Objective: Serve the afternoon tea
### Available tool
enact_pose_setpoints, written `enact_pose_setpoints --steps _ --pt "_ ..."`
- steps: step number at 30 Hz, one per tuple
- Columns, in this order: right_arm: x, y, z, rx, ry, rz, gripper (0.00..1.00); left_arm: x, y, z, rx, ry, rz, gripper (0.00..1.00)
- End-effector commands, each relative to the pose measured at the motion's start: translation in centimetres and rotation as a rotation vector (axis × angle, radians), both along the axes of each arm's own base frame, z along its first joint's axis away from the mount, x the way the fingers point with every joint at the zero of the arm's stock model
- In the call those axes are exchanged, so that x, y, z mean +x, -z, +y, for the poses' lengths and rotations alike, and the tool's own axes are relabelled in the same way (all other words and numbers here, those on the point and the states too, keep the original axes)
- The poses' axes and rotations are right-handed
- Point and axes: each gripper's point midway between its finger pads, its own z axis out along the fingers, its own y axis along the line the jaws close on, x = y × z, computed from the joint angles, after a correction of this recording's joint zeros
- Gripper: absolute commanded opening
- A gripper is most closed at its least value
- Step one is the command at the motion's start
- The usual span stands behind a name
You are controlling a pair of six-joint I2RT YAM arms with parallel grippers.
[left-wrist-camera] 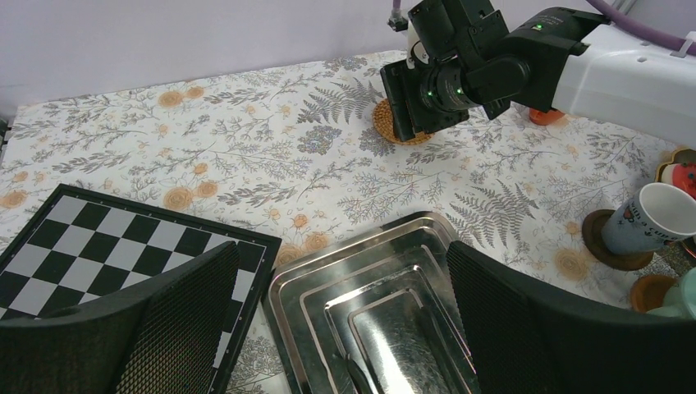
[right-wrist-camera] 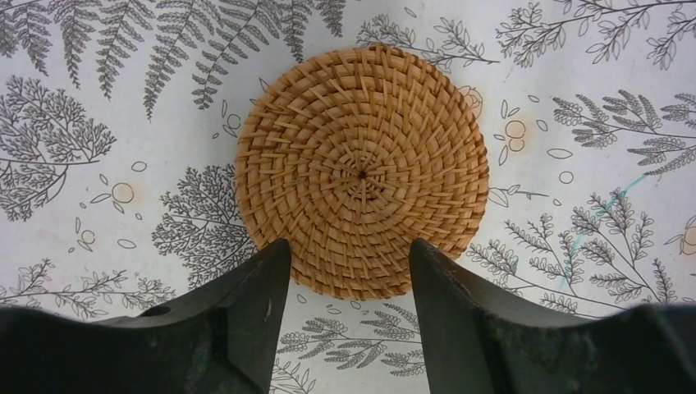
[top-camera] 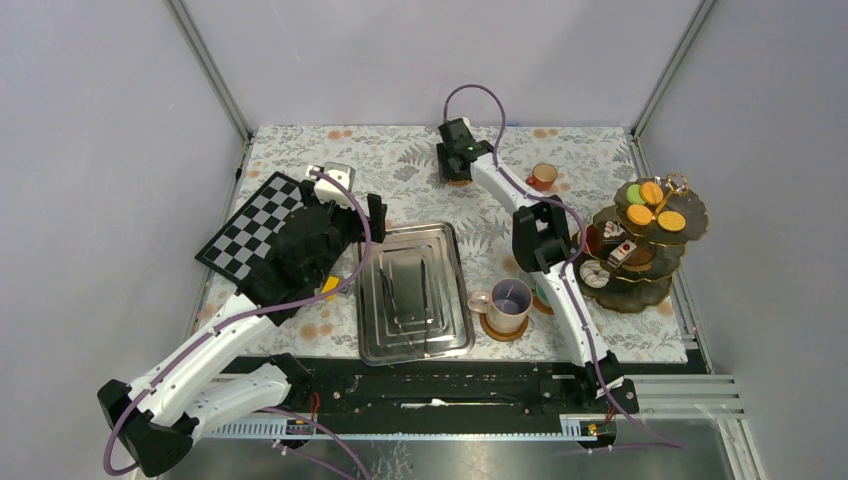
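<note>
Two arms reach over the flower-patterned worktop (top-camera: 400, 160). The right hand (right-wrist-camera: 349, 250) hangs above a round woven coaster (right-wrist-camera: 361, 164) at the far side of the worktop; its fingers stand apart on either side of the coaster's near edge and grip nothing. The left hand (left-wrist-camera: 341, 250) is also spread wide and empty, poised over the near corner of the chessboard (top-camera: 250, 228) and the rim of the steel tray (top-camera: 365, 300). A pair of tongs lies in the tray.

Right of the tray, the beige mug (top-camera: 510, 300) sits on a brown coaster (top-camera: 505, 330). The left wrist view shows small dark printing on another cup's side, too small to read. The small orange mug (top-camera: 542, 176) stands near the far edge, just right of the right arm. The dark three-tier stand (top-camera: 645, 298) is at the right edge, with orange biscuits (top-camera: 655, 208) on its top tier and cake slices and a donut on the tiers below.
</note>
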Motion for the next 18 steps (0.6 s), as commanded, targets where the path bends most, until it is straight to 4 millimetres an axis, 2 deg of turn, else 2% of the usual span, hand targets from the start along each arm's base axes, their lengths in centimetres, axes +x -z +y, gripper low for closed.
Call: enact_pose_setpoints --steps 1,6,11,13,18 --pt "-3.9 1.3 -1.7 -0.080 -0.042 0.159 0.59 0.2 -1.4 -0.4 -0.027 0.013 -0.041 0.99" --pt "-9.3 2.0 -4.8 -0.160 -0.009 0.312 0.55 0.2 -1.3 -0.5 -0.027 0.019 -0.038 0.99" --pt "-16.3 1.7 -7.3 -0.110 0.024 0.361 0.55 0.2 -1.3 -0.7 -0.030 0.027 -0.035 0.99" --pt "-19.3 0.9 -8.2 -0.076 0.031 0.367 0.56 0.2 -1.2 -0.7 -0.032 0.031 -0.034 0.99" --pt "-25.2 2.4 -10.1 -0.051 0.037 0.438 0.56 0.2 -1.1 -0.9 -0.031 0.035 -0.029 0.99"
